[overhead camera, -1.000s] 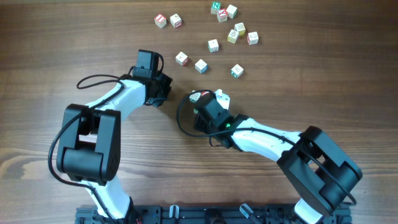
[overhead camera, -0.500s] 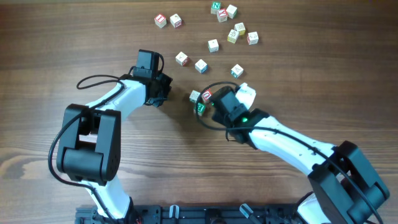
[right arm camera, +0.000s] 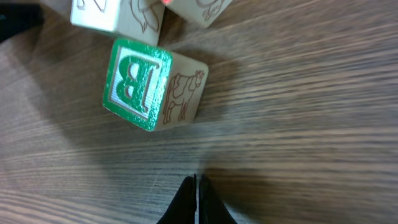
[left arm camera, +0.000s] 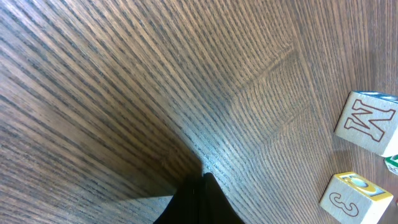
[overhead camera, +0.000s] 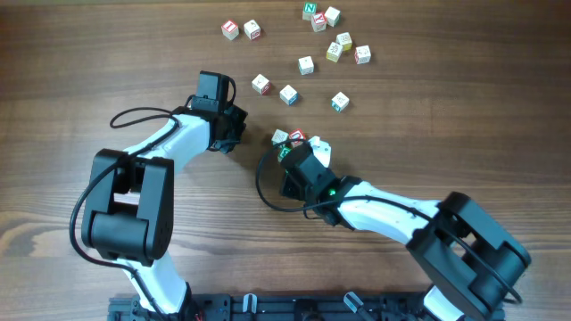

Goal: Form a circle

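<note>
Overhead, the cubes lie in loose groups rather than a ring. A cluster [overhead camera: 287, 141] of three sits just above the frame's centre, a pale cube and a red-faced one side by side and a green-faced one tucked under them. The right gripper [overhead camera: 289, 159] is right at the cluster's lower edge, its arm running off to the lower right, and the wrist hides its jaws from above. The left gripper [overhead camera: 230, 130] lies to the left of the cluster, apart from it, and its jaws are hidden too. More cubes are scattered higher up: a pair [overhead camera: 241, 29] at upper left, a bunch [overhead camera: 319, 16] at the top edge, a trio [overhead camera: 346, 48] below that, a single [overhead camera: 306, 64], and a loose row [overhead camera: 288, 94] between the arms and the rest. In the left wrist view the fingers [left arm camera: 200, 205] are pressed together into one dark point at bottom centre, gripping nothing, over bare wood. An M cube [left arm camera: 367, 121] and a 3 cube [left arm camera: 354, 198] sit at the right edge, well clear of the tip. In the right wrist view the fingers [right arm camera: 186, 211] are likewise closed with only a thin seam between them, and they are empty. The B cube [right arm camera: 138, 81], green-faced with a cow on its side, lies skewed at upper left, a strip of wood away from the tip. Two cubes [right arm camera: 115, 14] are cut off by the top edge just beyond it.
</note>
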`<state>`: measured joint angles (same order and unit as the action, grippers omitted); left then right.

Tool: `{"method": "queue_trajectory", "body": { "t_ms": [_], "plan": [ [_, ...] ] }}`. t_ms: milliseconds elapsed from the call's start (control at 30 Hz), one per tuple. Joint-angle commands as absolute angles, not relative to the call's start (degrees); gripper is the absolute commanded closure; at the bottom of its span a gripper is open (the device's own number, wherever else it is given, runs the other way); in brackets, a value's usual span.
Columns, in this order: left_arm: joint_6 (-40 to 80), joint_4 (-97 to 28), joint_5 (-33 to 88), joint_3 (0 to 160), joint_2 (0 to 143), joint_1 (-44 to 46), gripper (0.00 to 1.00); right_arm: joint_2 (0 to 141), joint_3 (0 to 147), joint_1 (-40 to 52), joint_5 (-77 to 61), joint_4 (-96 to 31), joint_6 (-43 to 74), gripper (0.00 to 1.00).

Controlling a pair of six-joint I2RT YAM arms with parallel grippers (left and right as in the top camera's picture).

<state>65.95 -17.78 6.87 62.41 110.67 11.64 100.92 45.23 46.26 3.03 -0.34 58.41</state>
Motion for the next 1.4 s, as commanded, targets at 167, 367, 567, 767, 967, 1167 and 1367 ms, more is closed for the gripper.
{"method": "queue_trajectory", "body": {
  "t_ms": [167, 367, 567, 767, 967, 1167, 1367],
  "plan": [
    [66.5, -20.1, 0.8, 58.3, 116.0, 11.5, 0.95, 105.0, 44.8, 46.4, 2.8, 5.1, 57.0, 0.95],
    [66.5, -20.1, 0.8, 58.3, 116.0, 11.5, 0.95, 105.5, 44.8, 46.4, 6.7, 5.9, 58.2, 0.95],
    [66.5, -20.2, 0.7, 58.3, 116.0, 11.5, 0.95, 105.5, 44.8, 46.1, 7.1, 5.3, 58.7, 0.95],
    [66.5, -20.2, 0.7, 58.3, 116.0, 11.5, 0.94, 105.5, 44.8, 46.0, 8.2, 5.3, 58.7, 0.95],
    [66.5, -20.2, 0.5, 58.3, 116.0, 11.5, 0.94, 105.5, 44.8, 45.3, 8.6, 5.2, 59.0, 0.96],
    [66.5, -20.2, 0.5, 58.3, 116.0, 11.5, 0.94, 105.5, 44.8, 45.0, 9.4, 5.3, 59.1, 0.95],
    [66.5, -20.2, 0.5, 58.3, 116.0, 11.5, 0.94, 105.5, 44.8, 44.9, 9.7, 5.3, 59.1, 0.95]
  ]
}}
